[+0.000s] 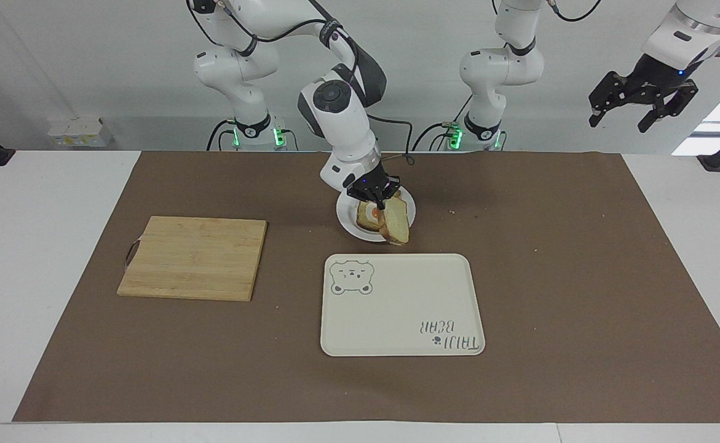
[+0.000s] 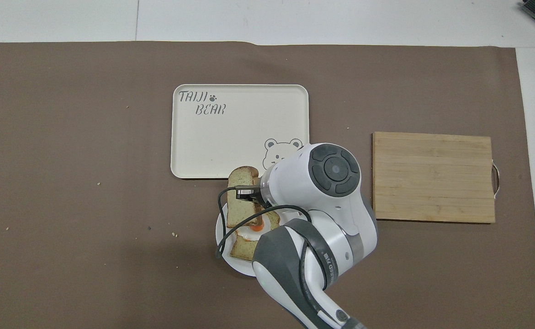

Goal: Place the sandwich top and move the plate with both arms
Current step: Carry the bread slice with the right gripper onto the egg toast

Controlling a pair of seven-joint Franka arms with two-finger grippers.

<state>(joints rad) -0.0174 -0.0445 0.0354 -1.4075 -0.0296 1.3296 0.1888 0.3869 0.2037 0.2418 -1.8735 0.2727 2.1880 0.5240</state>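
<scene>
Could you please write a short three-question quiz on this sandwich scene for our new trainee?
1. True or false: the sandwich top lies flat on the wooden cutting board.
2. Which claw grips the sandwich top: A) the right claw, B) the left claw?
3. Fill in: the egg-topped slice lies on the white ____.

Key:
1. False. It hangs tilted from a claw over the plate; the board is bare.
2. A. The left claw waits open, raised at its own end of the table.
3. plate, which sits nearer to the robots than the bear tray.
</scene>
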